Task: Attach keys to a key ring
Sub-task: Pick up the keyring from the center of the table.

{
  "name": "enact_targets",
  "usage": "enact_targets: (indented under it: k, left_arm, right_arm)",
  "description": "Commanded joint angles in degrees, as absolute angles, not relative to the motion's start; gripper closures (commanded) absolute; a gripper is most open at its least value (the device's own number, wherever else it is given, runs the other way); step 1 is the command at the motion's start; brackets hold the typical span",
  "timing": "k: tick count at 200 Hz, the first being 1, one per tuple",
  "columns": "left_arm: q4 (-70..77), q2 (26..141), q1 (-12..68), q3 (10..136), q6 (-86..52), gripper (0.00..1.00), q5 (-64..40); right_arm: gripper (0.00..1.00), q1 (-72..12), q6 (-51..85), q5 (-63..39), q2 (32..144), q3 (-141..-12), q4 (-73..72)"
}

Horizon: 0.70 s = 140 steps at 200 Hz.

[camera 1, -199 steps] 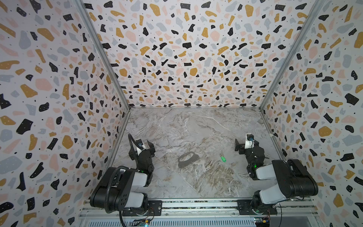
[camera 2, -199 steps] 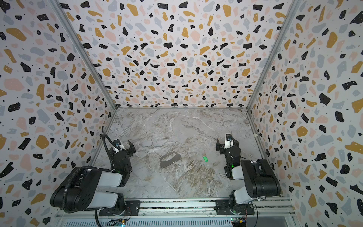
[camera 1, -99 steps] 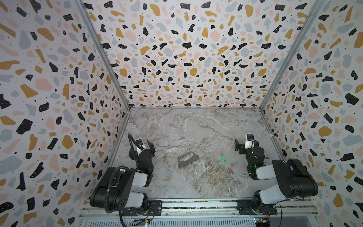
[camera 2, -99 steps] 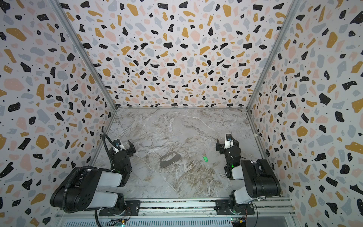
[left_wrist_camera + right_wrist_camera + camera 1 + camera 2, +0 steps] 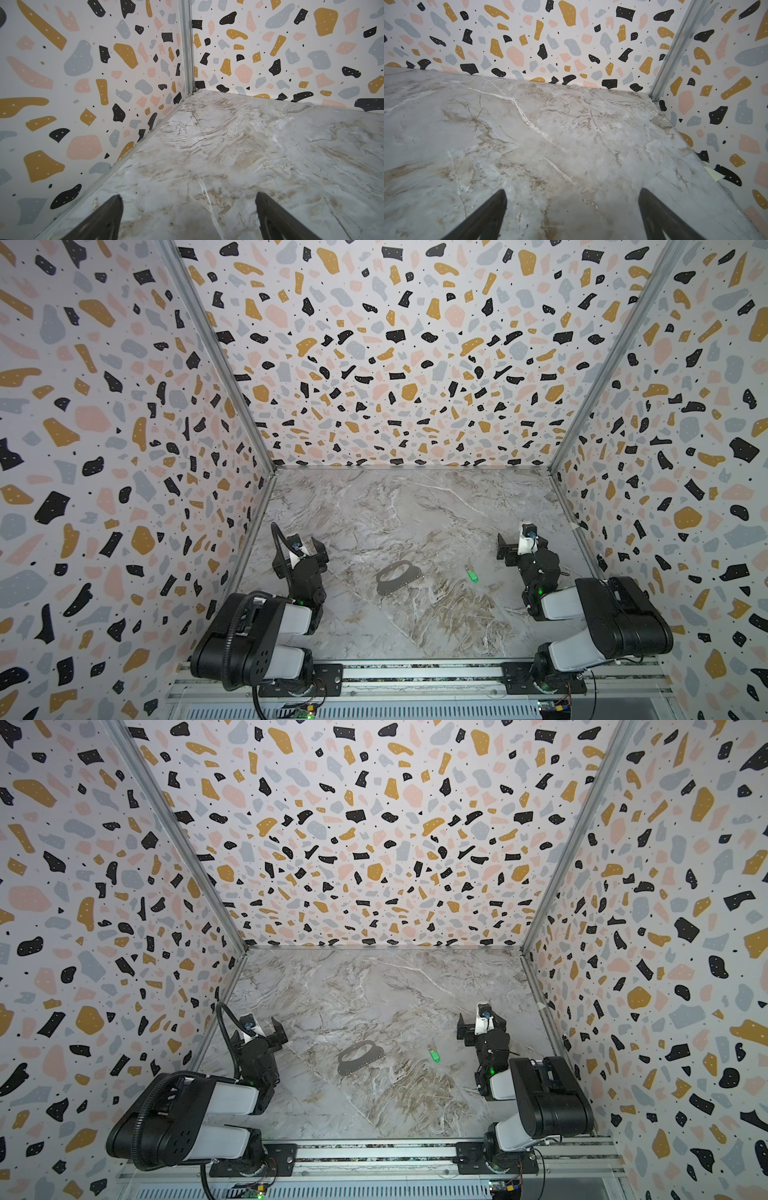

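Note:
In both top views the key ring (image 5: 399, 585) (image 5: 360, 1066), a flat dark-grey loop with a dotted straight edge, lies on the marble floor near the front middle. To its right and apart from it lies the small green-headed key (image 5: 471, 575) (image 5: 434, 1054). My left gripper (image 5: 301, 549) (image 5: 257, 1029) stands open near the left wall, well left of the ring. My right gripper (image 5: 521, 545) (image 5: 481, 1025) stands open near the right wall, right of the key. In the wrist views each gripper (image 5: 188, 199) (image 5: 571, 195) shows two spread black fingers over bare marble; neither ring nor key appears there.
Terrazzo-patterned walls (image 5: 395, 364) close the cell on the left, back and right. A metal rail (image 5: 415, 672) carrying both arm bases runs along the front edge. A scrap of pale tape (image 5: 714, 174) sits at the foot of the right wall.

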State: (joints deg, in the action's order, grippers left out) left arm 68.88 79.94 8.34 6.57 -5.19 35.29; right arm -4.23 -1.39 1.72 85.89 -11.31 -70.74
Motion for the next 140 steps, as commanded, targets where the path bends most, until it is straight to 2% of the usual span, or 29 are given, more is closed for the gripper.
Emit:
enact_targets:
  k: [1, 32, 49, 59, 68, 81, 97, 118, 140]
  left_arm:
    - [71.2, 79.5, 8.2, 7.6, -5.5, 0.01, 36.4]
    - [71.1, 79.5, 8.2, 7.8, -5.5, 0.01, 36.4]
    - [71.3, 79.4, 8.2, 7.6, -5.4, 0.01, 36.5]
    - [70.8, 78.6, 8.2, 8.0, -5.4, 0.00, 37.3]
    - [65.1, 76.6, 8.4, 10.1, -4.7, 0.01, 35.6]
    - [50.7, 72.7, 9.4, 16.1, -6.1, 0.01, 39.8]
    - [34.6, 68.7, 9.4, 23.6, -13.2, 0.01, 45.1]
    - [23.0, 63.3, 9.6, 29.5, -17.0, 0.01, 39.1]
    - [19.1, 55.6, 9.9, 29.7, -24.7, 0.00, 34.6]
  right_arm:
    - [0.01, -4.1, -1.0, 1.3, 85.7, -12.1, -71.5]
    - [0.01, -4.3, -1.1, 1.7, 85.3, -12.1, -71.8]
    - [0.01, -5.8, -1.9, 4.7, 80.3, -14.7, -62.7]
    - [0.01, -6.4, -1.9, 7.2, 77.5, -13.9, -62.2]
    - [0.01, -8.4, -2.7, 11.2, 74.6, -13.1, -61.9]
    - [0.01, -12.3, -2.5, 17.5, 69.0, -14.3, -57.4]
    - [0.01, -15.3, 2.0, 16.7, 61.3, -18.6, -46.0]
    - [0.04, -19.9, 3.8, 14.0, 54.4, -24.7, -31.8]
    - [0.03, -25.5, 5.5, 14.5, 49.8, -30.6, -19.1]
